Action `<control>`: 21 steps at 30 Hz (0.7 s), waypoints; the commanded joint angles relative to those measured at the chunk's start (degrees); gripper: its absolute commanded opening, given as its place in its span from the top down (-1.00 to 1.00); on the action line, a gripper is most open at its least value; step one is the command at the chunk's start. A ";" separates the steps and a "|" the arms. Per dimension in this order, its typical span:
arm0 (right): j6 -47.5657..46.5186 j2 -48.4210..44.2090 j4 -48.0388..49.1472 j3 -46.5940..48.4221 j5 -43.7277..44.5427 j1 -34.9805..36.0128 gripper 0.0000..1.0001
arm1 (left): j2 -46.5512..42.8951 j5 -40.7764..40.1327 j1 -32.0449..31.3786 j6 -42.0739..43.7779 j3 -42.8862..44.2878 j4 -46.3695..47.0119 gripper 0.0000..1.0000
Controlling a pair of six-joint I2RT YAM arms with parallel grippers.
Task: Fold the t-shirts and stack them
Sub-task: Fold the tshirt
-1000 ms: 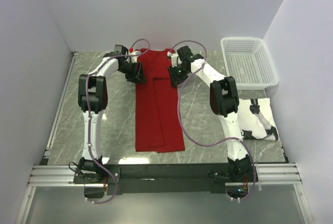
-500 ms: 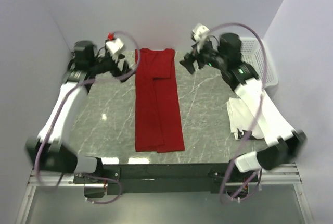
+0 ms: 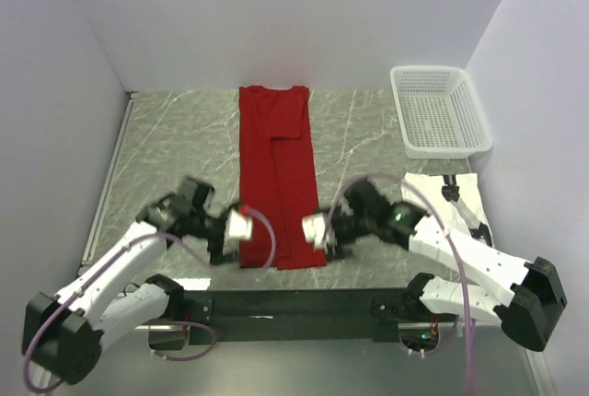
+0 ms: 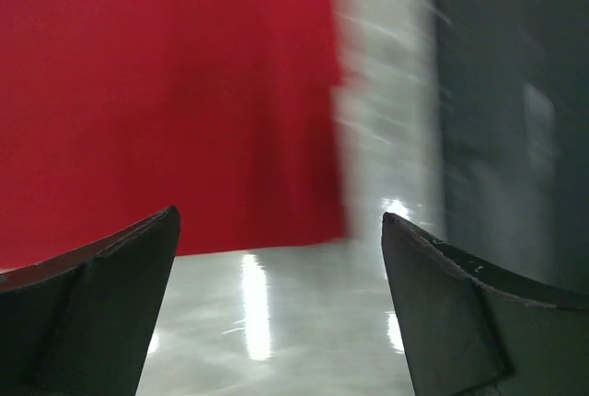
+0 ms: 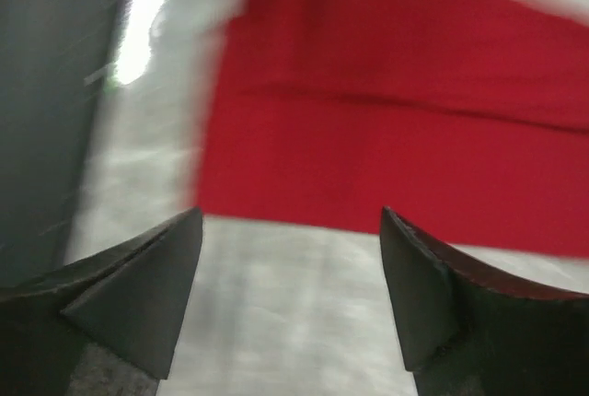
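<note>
Down the middle of a grey marbled bench, a red t-shirt lies flat as one long narrow strip. Its sides are folded inward, so a lengthwise edge of overlapping cloth shows. Its collar end is by the far wall and its hem end is close to the dark rail along the bench's near side. At the near left corner of the red t-shirt sits the left pincer, smeared by motion blur from overhead. Its own wrist camera shows both fingers spread wide with nothing between them, and the shirt's corner and bare bench beyond are soft and streaked. At the near right corner of the red t-shirt sits the right pincer, equally blurred from above. In its wrist view it is also spread wide and empty, with the shirt's long side edge running across just past the fingertips. How high either pincer hangs above the bench cannot be told. To the right of the red t-shirt and well apart from it, a white t-shirt lies folded by the side wall, its near part hidden under the right arm. Farther back on that same side, a white mesh basket stands against the wall.
</note>
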 commanded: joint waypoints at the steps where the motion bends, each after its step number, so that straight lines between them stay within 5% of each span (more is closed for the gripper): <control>1: -5.07 -3.38 2.52 -8.97 3.61 5.70 -0.60 | -7.05 -6.58 -8.57 1.83 -7.88 2.91 -0.91; 8: -5.25 2.85 11.65 -17.24 7.74 11.86 -0.30 | -4.25 -14.68 -21.59 -3.10 -15.28 9.95 -0.55; 21: -8.06 12.96 15.10 -14.53 15.04 14.06 -0.11 | 1.73 -22.16 -22.13 0.06 -18.71 18.66 -0.29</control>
